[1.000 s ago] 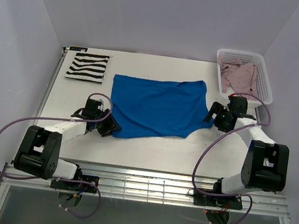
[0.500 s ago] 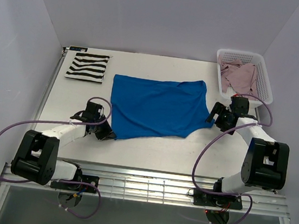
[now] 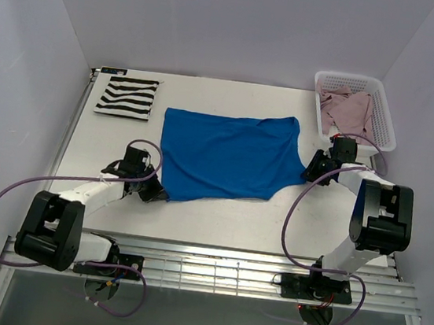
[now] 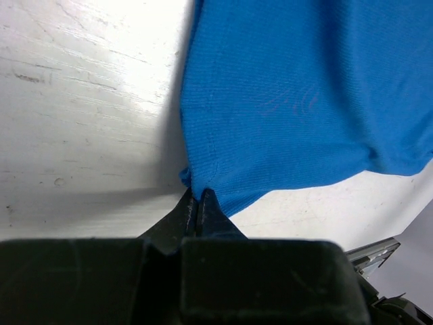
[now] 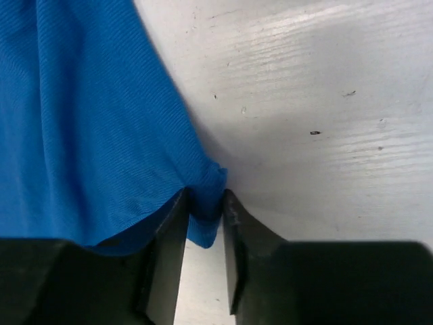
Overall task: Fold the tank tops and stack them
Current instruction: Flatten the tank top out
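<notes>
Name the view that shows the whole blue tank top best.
Top external: the blue tank top lies spread flat, its full outline visible. Left wrist shows only one pinched corner; right wrist shows only the edge between its jaws.

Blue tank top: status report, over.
Left tool shut on blue tank top's near-left corner. Right tool straddling its right corner, jaws not yet shut. Top flat on table, nothing in the way.

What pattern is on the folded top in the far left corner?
Black and white wavy stripes on the folded tank top, clearest in the top external view.
</notes>
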Controlling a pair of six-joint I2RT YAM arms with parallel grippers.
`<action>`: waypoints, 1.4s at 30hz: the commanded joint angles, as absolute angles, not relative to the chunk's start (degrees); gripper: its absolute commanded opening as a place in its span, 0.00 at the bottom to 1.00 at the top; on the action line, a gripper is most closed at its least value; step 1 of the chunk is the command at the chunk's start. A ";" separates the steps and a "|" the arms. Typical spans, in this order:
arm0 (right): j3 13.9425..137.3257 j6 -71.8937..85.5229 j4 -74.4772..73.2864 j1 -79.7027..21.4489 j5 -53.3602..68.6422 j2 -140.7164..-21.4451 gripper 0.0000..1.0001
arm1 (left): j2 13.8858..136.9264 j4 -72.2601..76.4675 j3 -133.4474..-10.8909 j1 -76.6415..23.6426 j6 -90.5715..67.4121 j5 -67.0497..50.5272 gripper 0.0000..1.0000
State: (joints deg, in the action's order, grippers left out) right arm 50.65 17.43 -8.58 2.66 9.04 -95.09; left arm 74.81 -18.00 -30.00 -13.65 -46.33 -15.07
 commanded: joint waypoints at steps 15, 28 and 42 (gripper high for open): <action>68.28 16.79 -25.83 6.23 15.90 -73.40 0.08 | 52.65 -30.76 -61.15 -13.80 -42.55 -5.72 0.00; 81.91 14.15 -30.85 13.01 24.96 -67.49 0.08 | 54.92 -30.94 -80.59 -13.71 -38.24 5.70 0.00; 118.87 12.75 -30.05 10.46 37.87 -95.61 0.08 | 92.45 -21.36 -111.95 7.81 -40.51 -25.37 0.00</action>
